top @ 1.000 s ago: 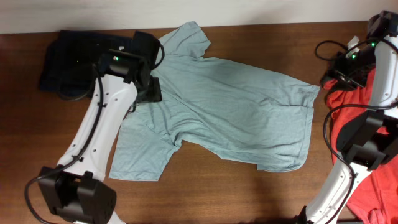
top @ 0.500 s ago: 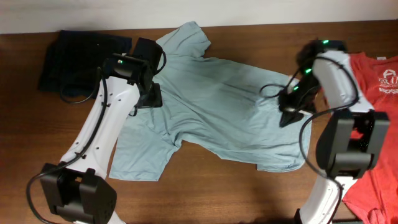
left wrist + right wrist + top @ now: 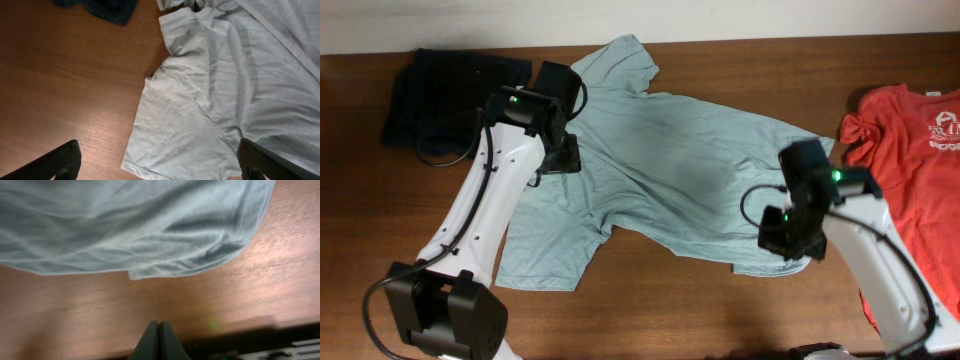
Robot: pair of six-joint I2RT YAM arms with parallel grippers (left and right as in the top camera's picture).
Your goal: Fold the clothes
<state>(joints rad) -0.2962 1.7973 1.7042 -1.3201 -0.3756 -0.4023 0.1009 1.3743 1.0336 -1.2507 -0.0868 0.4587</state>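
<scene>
Cloth covers the middle of the wooden table point(image 3: 650, 310): a pale blue-grey T-shirt point(image 3: 680, 170) lies spread out, collar toward the upper left and hem toward the right, with loose wrinkles across the body. A red T-shirt point(image 3: 920, 140) with white print lies at the table's right edge, near the blue shirt's hem corner but apart from it. A dark navy garment point(image 3: 445, 95) sits at the upper left. The left gripper point(image 3: 157, 150) hovers over the blue shirt beside its collar and above one sleeve, jaws spread wide with nothing between them. The right gripper point(image 3: 158, 328) is at the shirt's lower hem corner, over bare wood just outside the cloth edge. Its two fingers are pressed together and hold nothing. They do not touch the table.
</scene>
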